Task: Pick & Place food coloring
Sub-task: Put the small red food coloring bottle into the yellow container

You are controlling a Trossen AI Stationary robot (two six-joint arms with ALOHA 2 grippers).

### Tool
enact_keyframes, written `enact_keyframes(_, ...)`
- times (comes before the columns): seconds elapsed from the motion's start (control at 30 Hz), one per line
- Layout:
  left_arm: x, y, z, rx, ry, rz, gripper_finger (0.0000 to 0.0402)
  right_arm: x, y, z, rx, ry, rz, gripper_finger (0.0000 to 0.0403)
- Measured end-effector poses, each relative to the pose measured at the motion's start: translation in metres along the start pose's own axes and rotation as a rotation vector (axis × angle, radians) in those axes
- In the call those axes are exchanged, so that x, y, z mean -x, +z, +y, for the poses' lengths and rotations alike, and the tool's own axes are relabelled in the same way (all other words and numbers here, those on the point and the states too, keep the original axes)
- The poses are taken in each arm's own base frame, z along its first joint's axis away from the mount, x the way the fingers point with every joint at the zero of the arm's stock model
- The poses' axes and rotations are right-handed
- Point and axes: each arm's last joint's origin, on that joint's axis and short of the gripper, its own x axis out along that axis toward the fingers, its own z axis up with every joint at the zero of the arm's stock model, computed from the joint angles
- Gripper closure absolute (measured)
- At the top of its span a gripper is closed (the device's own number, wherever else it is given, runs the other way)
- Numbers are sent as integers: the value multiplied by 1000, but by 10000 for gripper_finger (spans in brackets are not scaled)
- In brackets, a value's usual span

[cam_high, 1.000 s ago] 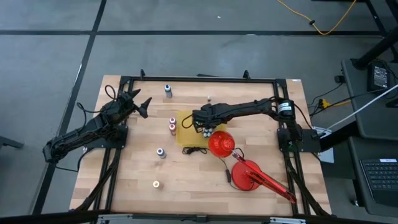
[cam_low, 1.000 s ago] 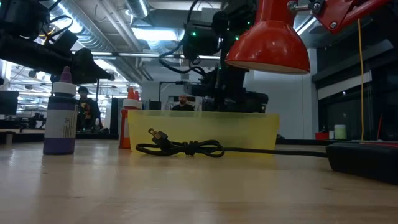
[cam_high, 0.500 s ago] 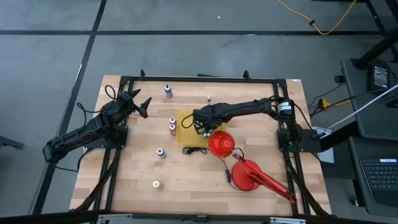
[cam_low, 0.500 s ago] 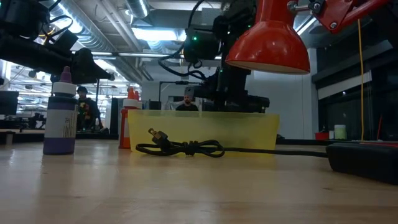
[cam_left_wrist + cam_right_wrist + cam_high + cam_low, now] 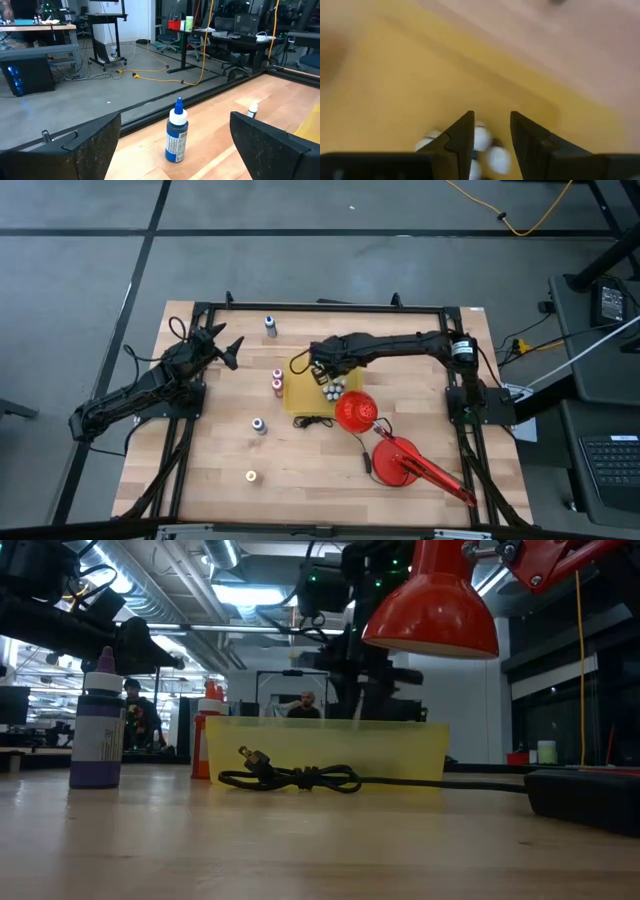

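Small food coloring bottles stand upright about the table: a blue one [image 5: 270, 326] at the far side, a red and a pink one [image 5: 277, 380] left of the yellow tray [image 5: 303, 398], one [image 5: 258, 425] nearer, and an orange-yellow one [image 5: 251, 476] near the front. Several white-capped bottles [image 5: 331, 389] stand in the tray. My right gripper [image 5: 322, 368] hangs above the tray pointing steeply down, open by a narrow gap, with the caps [image 5: 481, 138] below it and nothing between its fingers. My left gripper [image 5: 228, 348] waits open at the far left, with the blue bottle [image 5: 176, 132] ahead of it.
A red lamp lies at the right: its shade [image 5: 354, 412] is beside the tray and its base [image 5: 398, 462] nearer the front. Its black cord [image 5: 300, 778] runs along the tray's near wall. A black frame [image 5: 320, 307] borders the table. A tiny white bottle [image 5: 337, 337] stands far of the tray.
My right gripper has risen and drawn back toward the table's far edge. It now hangs above the white-capped bottles it was covering, which stay in the tray. My left arm has kept still.
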Motion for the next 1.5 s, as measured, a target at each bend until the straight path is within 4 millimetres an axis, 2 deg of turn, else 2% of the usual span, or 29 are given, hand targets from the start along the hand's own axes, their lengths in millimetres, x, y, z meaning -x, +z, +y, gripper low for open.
enact_keyframes(0.3, 0, 0, 0, 0, 0, 1, 38, 31, 55, -19, 203, 42, -106, 265)
enact_keyframes(0.5, 0, 0, 0, 0, 0, 0, 37, 46, 81, -33, 458, 92, -134, 211)
enact_keyframes(0.67, 0, 0, 0, 0, 0, -1, 38, 43, 98, -52, 615, 101, -129, 174)
enact_keyframes(0.83, 0, 0, 0, 0, 0, -1, 37, 32, 111, -68, 677, 70, -118, 170)
enact_keyframes(0.97, 0, 0, 0, 0, 0, -1, 38, 22, 117, -75, 562, 64, -100, 170)
enact_keyframes(1.07, 0, 0, 0, 0, 0, -1, 38, 10, 118, -74, 501, 58, -85, 170)
enact_keyframes(1.23, 0, 0, 0, 0, 0, -1, 37, -11, 118, -60, 470, 64, -99, 169)
enact_keyframes(1.5, 0, 0, 0, 0, 0, 0, 37, -46, 120, -58, 422, 25, -74, 169)
